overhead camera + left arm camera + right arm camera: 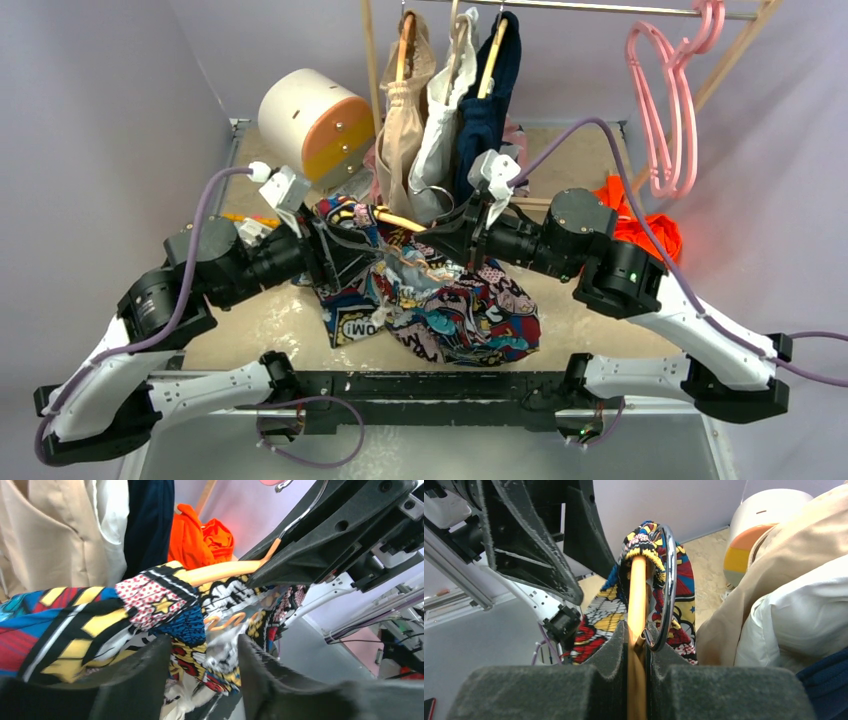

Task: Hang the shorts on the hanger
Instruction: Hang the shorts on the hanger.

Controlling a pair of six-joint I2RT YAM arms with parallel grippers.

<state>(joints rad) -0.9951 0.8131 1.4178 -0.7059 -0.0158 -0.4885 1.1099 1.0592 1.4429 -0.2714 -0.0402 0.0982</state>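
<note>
The multicolour comic-print shorts (450, 305) hang bunched over one arm of the thin peach-orange hanger (398, 217), which lies roughly horizontal.

Your two arms: white shells, black round joints.
Your left arm (200, 265) and right arm (600, 255) each have a thin lilac cable (590, 121) and a white wrist camera block (285, 190); your left gripper (204, 640) and right gripper (636, 630) have black fingers with rough padding.

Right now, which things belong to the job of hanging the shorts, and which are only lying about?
Job: the shorts; the hanger; right gripper, jaws shut on it; left gripper.
Lying about: orange garment; pink hangers; three hung garments; white-and-orange drum.
</note>
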